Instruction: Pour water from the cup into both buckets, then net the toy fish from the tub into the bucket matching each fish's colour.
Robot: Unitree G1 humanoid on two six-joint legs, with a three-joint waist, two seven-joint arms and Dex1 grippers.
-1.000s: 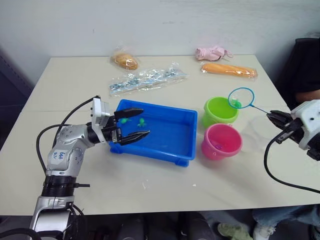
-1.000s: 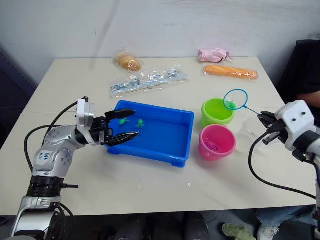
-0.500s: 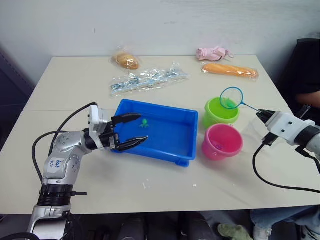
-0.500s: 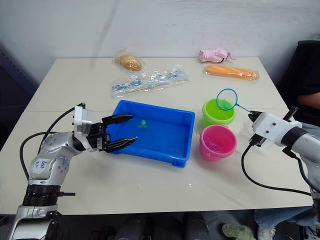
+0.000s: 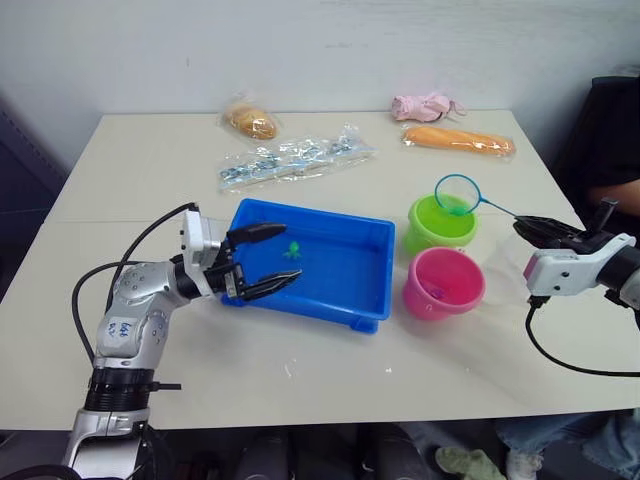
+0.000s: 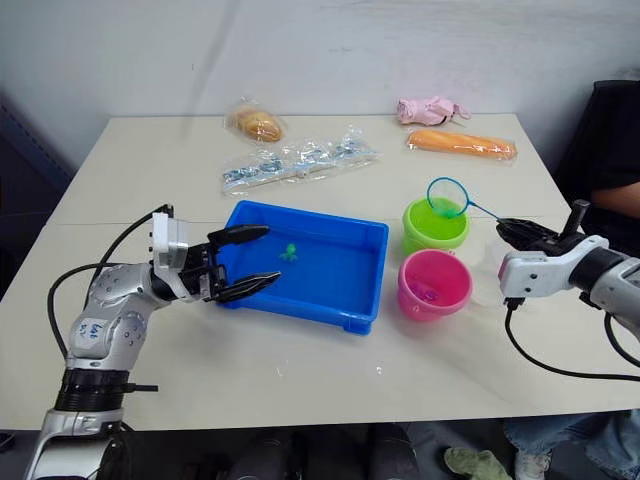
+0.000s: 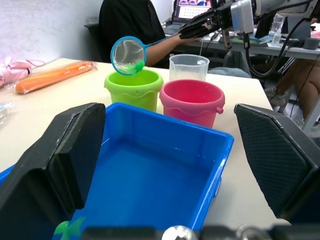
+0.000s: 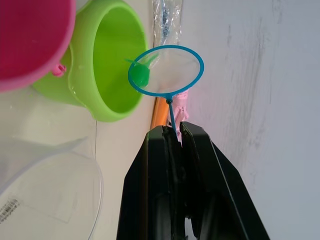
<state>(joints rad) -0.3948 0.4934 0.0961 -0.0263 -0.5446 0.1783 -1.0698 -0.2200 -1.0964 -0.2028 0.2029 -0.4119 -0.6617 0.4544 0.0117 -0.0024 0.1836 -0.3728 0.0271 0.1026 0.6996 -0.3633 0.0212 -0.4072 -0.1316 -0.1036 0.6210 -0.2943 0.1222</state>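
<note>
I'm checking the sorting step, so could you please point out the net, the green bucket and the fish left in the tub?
net [image 8: 167, 70], right wrist view, on the mesh inside the hoop.
green bucket [image 5: 440, 228], left eye view, on its front wall.
fish [image 6: 288, 252], right eye view, on its green body.

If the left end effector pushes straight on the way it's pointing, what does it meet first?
Most likely not the tub. The left end effector, fingers open, points along the tub from its left end, one finger over the rim. Going on, it would probably pass high over the green fish and the tub floor; what it would meet beyond these is unclear.
</note>
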